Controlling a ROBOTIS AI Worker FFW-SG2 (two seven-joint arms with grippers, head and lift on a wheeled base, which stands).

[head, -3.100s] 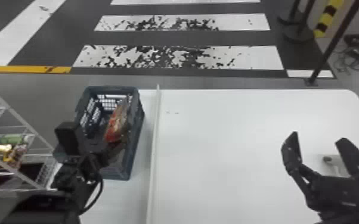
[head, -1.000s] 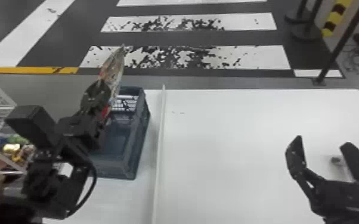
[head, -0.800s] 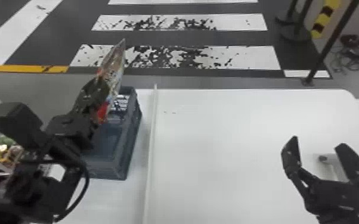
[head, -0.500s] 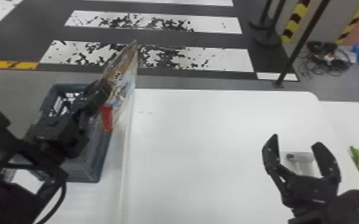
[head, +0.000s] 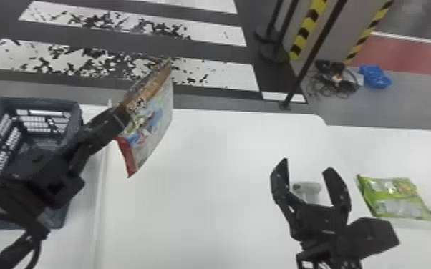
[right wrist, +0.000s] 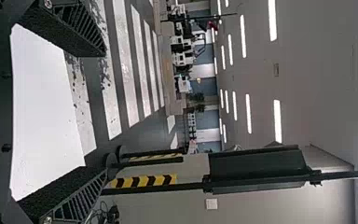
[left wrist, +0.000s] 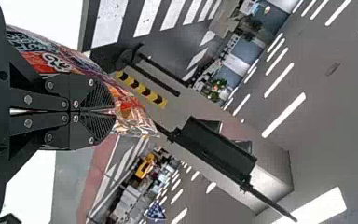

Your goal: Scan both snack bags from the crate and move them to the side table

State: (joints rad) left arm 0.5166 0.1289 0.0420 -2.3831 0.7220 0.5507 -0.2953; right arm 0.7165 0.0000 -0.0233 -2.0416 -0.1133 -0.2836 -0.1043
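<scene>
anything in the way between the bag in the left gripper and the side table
Yes: the open right gripper and the scanner are between the held bag and the side table, where a green bag lies.

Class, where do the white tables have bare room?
Between the raised red-edged snack bag and the black right gripper, the white table is bare; so is the side table beyond the green bag. Crowded: left, by the dark plastic crate; and around the grey scanner.
</scene>
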